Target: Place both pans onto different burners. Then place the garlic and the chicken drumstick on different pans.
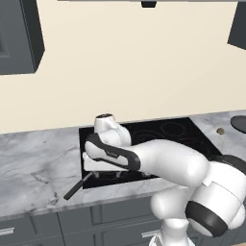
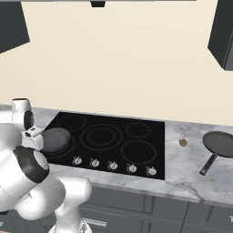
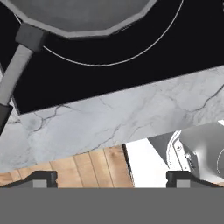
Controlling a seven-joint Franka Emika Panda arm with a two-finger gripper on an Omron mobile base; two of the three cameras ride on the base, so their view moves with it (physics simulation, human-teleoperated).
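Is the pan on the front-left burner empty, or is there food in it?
Empty. The pan on the cooktop shows a bare grey inside in the right base view, and the small brown piece lies on the counter.

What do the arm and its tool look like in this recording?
The arm is made of rounded, glossy white segments with dark grey to black bands at the joints, rising from a white base. No cables or printed markings show. The tool has two small, dark, blocky fingertips, seen in the hand view.
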